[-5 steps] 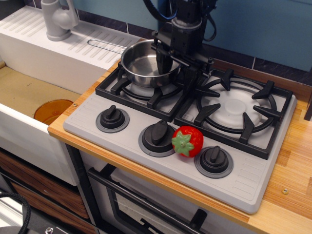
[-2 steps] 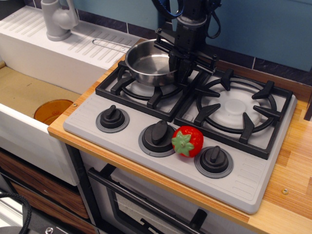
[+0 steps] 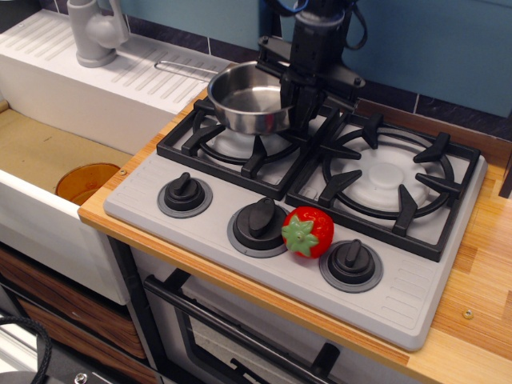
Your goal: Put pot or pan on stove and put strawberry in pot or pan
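**Q:** Saucepan position?

**A:** Small shiny stainless-steel saucepan [image 3: 250, 99], round and shallow, sits over the rear-left black cast grate [image 3: 232, 144] of the grey two-burner toy stove [image 3: 264, 216]. Its bowl appears slightly raised and tilted above the grate; contact with the grate cannot be confirmed. Its long thin wire-loop handle [image 3: 186, 70] points back and left, over the ribbed white draining board [image 3: 104, 76].

**Q:** State of the claw?

**A:** Black robot gripper [image 3: 302, 100] hangs from above at the pan's right rim, its fingers closed on that rim, one finger inside the bowl and one outside.

**Q:** Strawberry?

**A:** Glossy red plastic toy strawberry [image 3: 308, 232] with a green leafy cap lies on the stove's grey front panel, between the middle black round knob [image 3: 259, 218] and the right knob [image 3: 350, 262], just beside the middle one and well apart from the pan. The left knob [image 3: 184, 193] stands clear of it.

**Q:** Surroundings?

**A:** Right grate [image 3: 392, 180] is bare. The stove rests on a light wooden counter [image 3: 472, 320]. Left of it lies a white sink basin [image 3: 48, 152] with an orange disc [image 3: 86, 182] inside, and a grey tap [image 3: 96, 30] stands at the back.
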You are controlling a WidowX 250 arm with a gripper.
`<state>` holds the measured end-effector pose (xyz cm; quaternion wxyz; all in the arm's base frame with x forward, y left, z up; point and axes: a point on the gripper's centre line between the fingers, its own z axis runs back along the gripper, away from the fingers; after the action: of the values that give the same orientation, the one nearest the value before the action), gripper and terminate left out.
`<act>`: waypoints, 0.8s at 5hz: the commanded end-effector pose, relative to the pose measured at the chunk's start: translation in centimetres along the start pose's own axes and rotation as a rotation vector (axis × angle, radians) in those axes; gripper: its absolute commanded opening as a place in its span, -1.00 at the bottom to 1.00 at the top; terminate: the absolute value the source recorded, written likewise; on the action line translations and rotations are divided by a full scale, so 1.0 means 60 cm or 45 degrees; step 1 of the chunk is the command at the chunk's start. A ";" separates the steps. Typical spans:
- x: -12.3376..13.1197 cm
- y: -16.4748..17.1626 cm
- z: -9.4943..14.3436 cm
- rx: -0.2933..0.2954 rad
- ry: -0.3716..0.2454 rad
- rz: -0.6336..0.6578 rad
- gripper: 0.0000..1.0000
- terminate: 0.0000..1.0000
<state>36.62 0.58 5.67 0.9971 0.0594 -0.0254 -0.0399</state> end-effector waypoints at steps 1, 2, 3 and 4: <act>0.027 0.038 0.116 0.012 -0.072 -0.029 -1.00 -1.00; 0.017 0.049 0.148 0.007 -0.045 -0.044 -1.00 -1.00; -0.003 0.032 0.160 0.009 -0.029 -0.027 -1.00 -1.00; -0.021 -0.002 0.171 -0.003 -0.012 0.002 -1.00 -1.00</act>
<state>34.51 -0.76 13.10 0.9975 0.0584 0.0116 -0.0373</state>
